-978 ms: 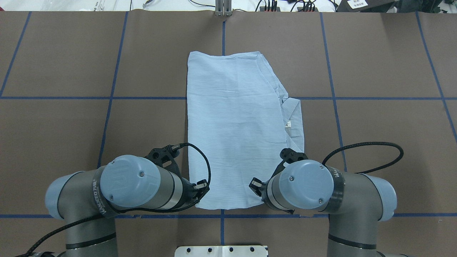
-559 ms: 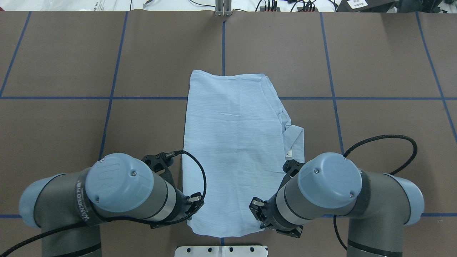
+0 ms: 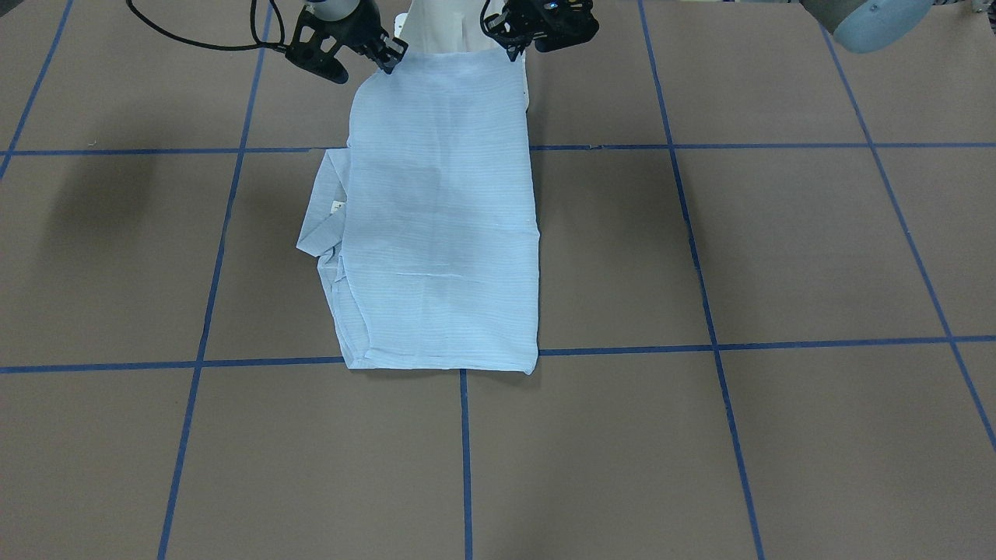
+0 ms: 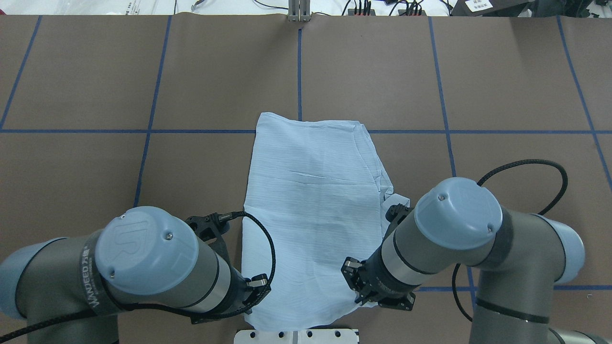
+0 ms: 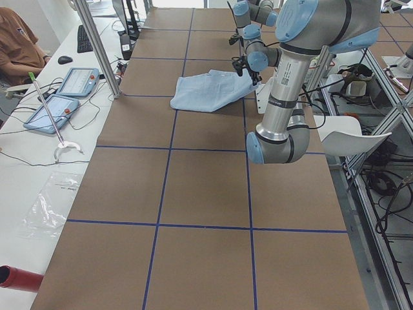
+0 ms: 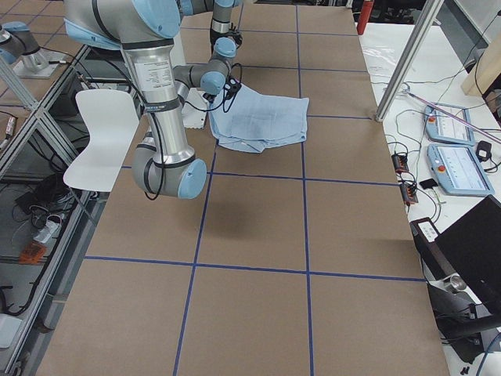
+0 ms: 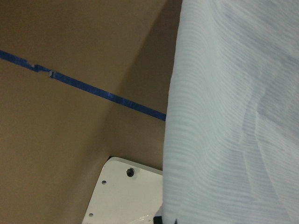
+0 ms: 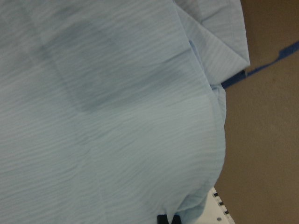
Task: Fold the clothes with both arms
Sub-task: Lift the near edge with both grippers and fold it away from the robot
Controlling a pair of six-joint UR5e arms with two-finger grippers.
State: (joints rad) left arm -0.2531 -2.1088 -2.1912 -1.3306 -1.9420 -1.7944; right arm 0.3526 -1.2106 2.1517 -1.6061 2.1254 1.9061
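The clothes are one light blue shirt (image 4: pixel 311 205), folded into a long strip that runs away from the robot; its collar and white label poke out at the right side (image 3: pixel 336 207). My left gripper (image 4: pixel 256 286) is shut on the strip's near left corner. My right gripper (image 4: pixel 355 283) is shut on the near right corner. In the front-facing view both pinch the raised near edge, left gripper (image 3: pixel 513 40) and right gripper (image 3: pixel 387 56). Each wrist view shows striped cloth (image 7: pixel 233 116) (image 8: pixel 117 116), with black fingertips (image 8: pixel 168 218) just at the bottom edge.
The white base plate (image 4: pixel 296 336) lies right under the shirt's near edge. Blue tape lines (image 4: pixel 191 131) grid the brown table. A person (image 5: pixel 13 39) sits beside tablets (image 5: pixel 71 81) at the far side, and a metal post (image 5: pixel 97 45) stands at that edge.
Both arms have drawn back toward the robot's base, dragging the shirt with them. Its far edge slid roughly one third of a grid square nearer, and its near edge now overhangs the base plate.
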